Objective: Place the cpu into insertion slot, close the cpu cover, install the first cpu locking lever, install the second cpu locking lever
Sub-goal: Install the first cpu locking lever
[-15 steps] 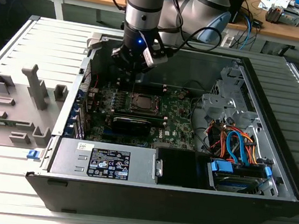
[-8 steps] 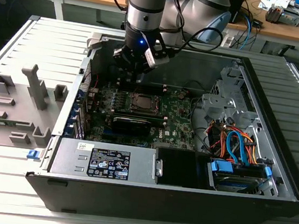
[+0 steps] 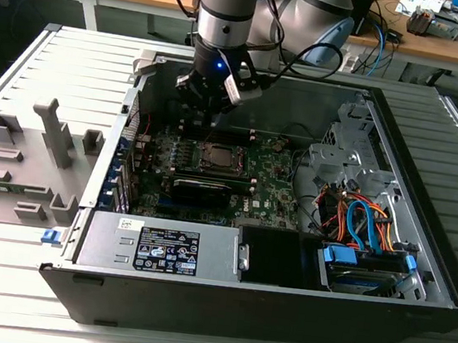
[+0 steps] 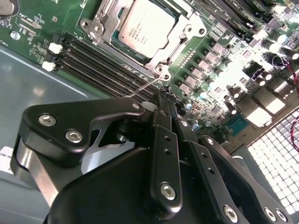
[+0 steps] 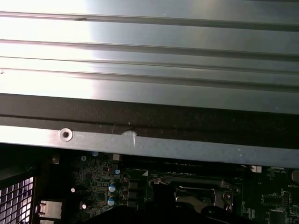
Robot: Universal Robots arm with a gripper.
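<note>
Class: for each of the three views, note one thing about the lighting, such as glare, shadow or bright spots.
Exterior view: even room light, but the case interior is dim, with a blue light glowing on the arm's wrist above the claw. Second wrist view: glare whitens the board parts and grille; the cpu reads clearly. First wrist view: the ribbed metal panel is washed out, the board below in shadow.

The cpu [image 4: 146,25], a flat square chip with pale silver top, lies seated in its socket. The cpu cover [image 4: 161,58], a thin silver-grey frame, lies closed flat around it.
</note>
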